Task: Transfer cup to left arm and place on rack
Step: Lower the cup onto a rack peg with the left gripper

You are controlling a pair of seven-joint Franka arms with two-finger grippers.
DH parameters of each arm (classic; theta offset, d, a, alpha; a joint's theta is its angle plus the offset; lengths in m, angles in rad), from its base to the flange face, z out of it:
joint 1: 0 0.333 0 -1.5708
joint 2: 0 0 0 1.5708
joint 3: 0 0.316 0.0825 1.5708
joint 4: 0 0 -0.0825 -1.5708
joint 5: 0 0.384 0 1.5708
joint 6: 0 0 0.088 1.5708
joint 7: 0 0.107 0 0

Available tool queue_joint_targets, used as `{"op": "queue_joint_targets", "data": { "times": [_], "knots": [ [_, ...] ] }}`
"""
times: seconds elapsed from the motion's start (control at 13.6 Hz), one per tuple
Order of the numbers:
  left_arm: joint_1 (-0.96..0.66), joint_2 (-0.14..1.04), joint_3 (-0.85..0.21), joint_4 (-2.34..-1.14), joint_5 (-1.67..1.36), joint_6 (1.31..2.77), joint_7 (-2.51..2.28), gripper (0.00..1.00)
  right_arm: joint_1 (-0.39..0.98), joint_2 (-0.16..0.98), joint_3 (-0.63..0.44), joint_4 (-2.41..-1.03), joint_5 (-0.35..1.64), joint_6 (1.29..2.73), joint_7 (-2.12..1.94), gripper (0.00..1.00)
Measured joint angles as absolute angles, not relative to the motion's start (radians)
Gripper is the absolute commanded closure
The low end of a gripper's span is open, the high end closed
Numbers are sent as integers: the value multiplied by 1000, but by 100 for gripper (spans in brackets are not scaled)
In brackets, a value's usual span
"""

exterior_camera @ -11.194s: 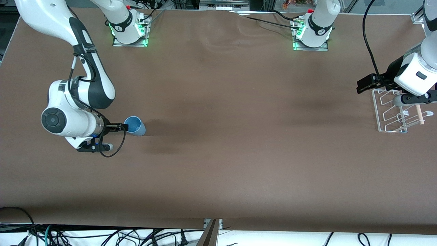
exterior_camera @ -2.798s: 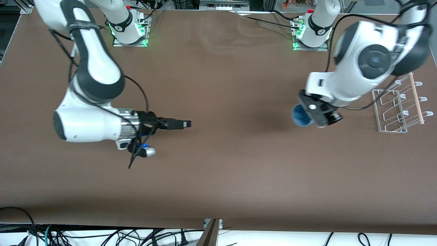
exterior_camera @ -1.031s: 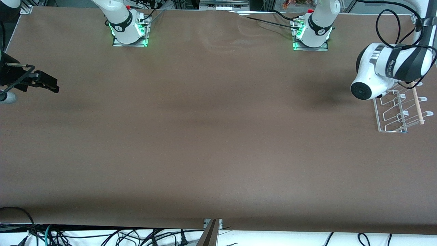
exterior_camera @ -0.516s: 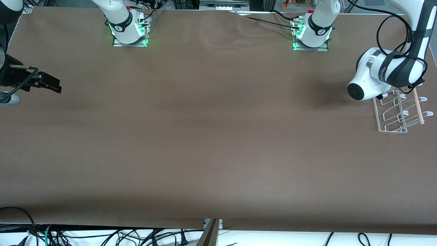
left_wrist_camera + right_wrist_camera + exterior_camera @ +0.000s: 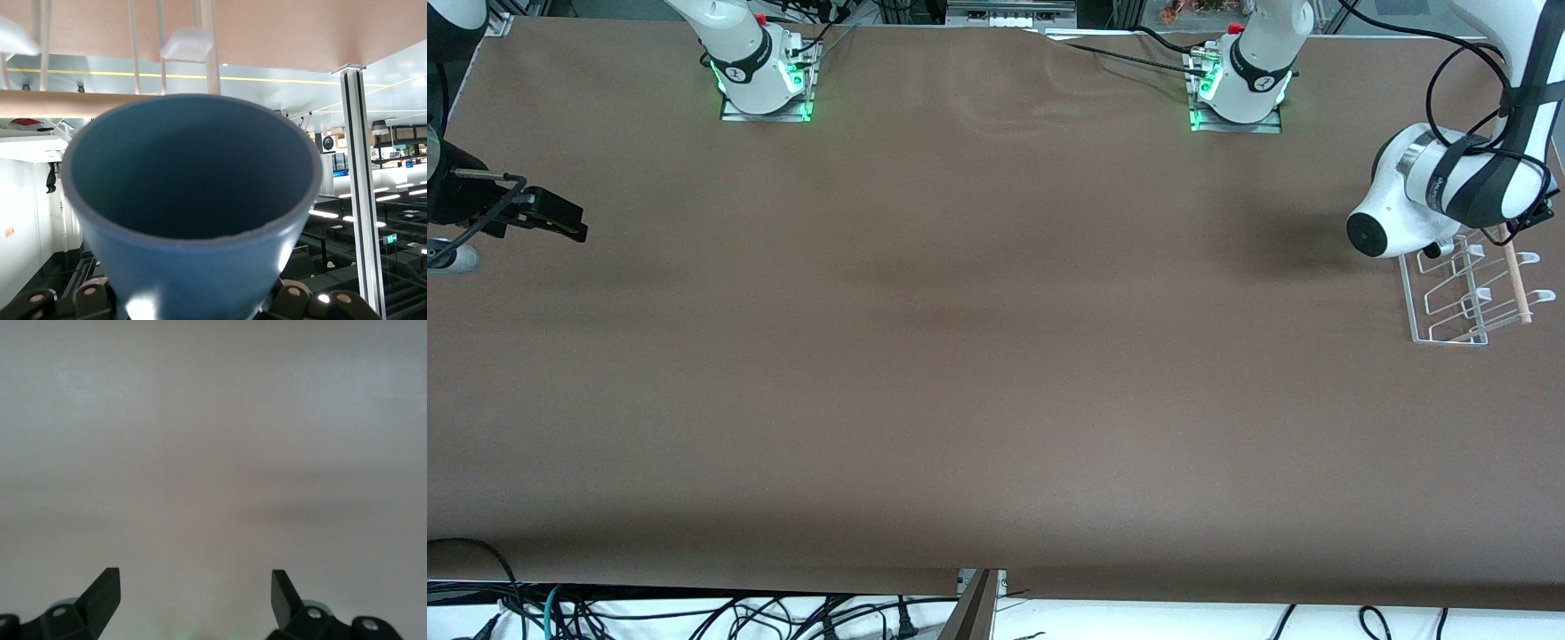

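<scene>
The light-blue cup (image 5: 190,200) fills the left wrist view mouth-on, with my left gripper (image 5: 193,303) shut on its lower part. The rack's white pegs (image 5: 187,44) and wooden dowel (image 5: 47,103) show close past the cup's rim. In the front view the left arm's wrist (image 5: 1432,191) hangs over the rack (image 5: 1412,298) at the left arm's end of the table and hides both cup and gripper. My right gripper (image 5: 560,222) waits open and empty over the right arm's end of the table; its fingers (image 5: 107,587) stand wide apart above bare brown tabletop.
The rack's dowel (image 5: 1517,277) lies along its top, by the table's edge. The two arm bases (image 5: 765,76) (image 5: 1240,80) stand along the table's back edge. Cables trail off the left arm above the rack.
The left arm's wrist has shifted a little toward the table's end, over the rack. The right arm has moved up.
</scene>
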State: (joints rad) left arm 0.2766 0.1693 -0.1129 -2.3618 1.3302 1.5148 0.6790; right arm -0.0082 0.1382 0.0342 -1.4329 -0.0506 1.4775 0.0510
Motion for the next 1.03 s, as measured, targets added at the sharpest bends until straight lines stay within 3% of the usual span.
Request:
{"op": "queue_joint_targets", "data": {
  "times": [1.03],
  "knots": [
    [308,208,-113,-2373,1390,1549,604,100,-12,139,34,-1433,-51,1477,53,0]
  ]
}}
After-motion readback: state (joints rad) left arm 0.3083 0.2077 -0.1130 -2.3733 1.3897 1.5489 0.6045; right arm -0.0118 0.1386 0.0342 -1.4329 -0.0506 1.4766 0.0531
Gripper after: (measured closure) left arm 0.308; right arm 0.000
